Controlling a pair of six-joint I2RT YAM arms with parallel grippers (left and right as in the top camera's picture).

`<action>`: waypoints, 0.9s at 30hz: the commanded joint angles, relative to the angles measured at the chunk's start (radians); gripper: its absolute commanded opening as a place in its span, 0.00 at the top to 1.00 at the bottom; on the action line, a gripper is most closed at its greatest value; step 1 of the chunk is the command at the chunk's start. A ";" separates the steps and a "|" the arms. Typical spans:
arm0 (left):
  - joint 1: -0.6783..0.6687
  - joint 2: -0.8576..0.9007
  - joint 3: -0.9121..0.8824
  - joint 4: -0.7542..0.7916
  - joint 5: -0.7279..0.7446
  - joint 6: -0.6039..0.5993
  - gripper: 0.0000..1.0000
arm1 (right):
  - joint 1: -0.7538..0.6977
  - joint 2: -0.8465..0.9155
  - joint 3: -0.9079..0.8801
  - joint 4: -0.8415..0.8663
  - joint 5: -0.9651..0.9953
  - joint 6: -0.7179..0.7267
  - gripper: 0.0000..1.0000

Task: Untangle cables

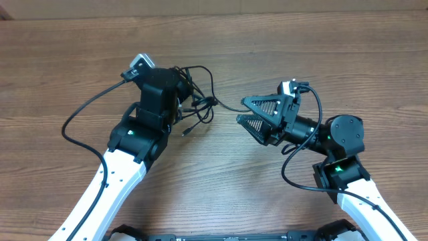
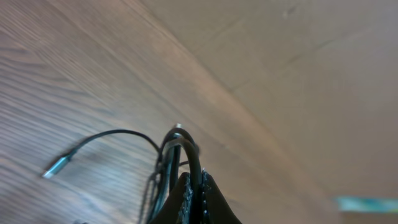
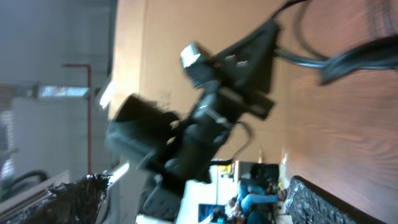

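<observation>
**Item: cable bundle, held at one side, one strand trailing right**

- Location: the cables [image 1: 194, 99] hang bunched above the table [image 1: 221, 181], left of centre, right at the left arm's fingertips.
- Left gripper [image 2: 194, 183]: clenched on the cables; in the wrist view several cords rise in a tight loop from between the closed fingers.
- Right gripper [image 1: 241, 110]: jaws spread wide, holding nothing, tips aimed left toward the bundle.
- Key relation: the bundle lies to the left of the right gripper, near but apart. A single strand [image 1: 227, 107] runs from the knot rightward, its long axis across the table, ending at the gap between the open tips (contact cannot be told).
- Nearer arm: the left, already on the bundle. The right is nearer the trailing strand.
- Loose end: a plug [image 1: 186, 133] lies just below the knot, its cord slanting toward the near edge.
- Judgement: the next grasp likely depends on the right jaws straddling that strand crosswise.
</observation>
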 commanded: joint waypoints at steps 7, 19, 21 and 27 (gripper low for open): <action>0.002 -0.040 0.007 0.037 0.063 -0.600 0.96 | -0.002 -0.010 0.011 -0.313 0.193 -0.060 0.00; 0.001 -0.040 0.007 0.165 0.255 -0.759 0.96 | -0.001 -0.010 0.011 -0.402 0.263 -0.060 0.00; 0.001 -0.040 0.007 0.204 0.259 -0.764 0.96 | -0.001 -0.010 0.011 -0.408 0.265 -0.060 0.00; -0.007 -0.040 0.007 0.258 0.295 -0.805 0.95 | 0.001 -0.010 0.011 -0.407 0.265 -0.060 0.00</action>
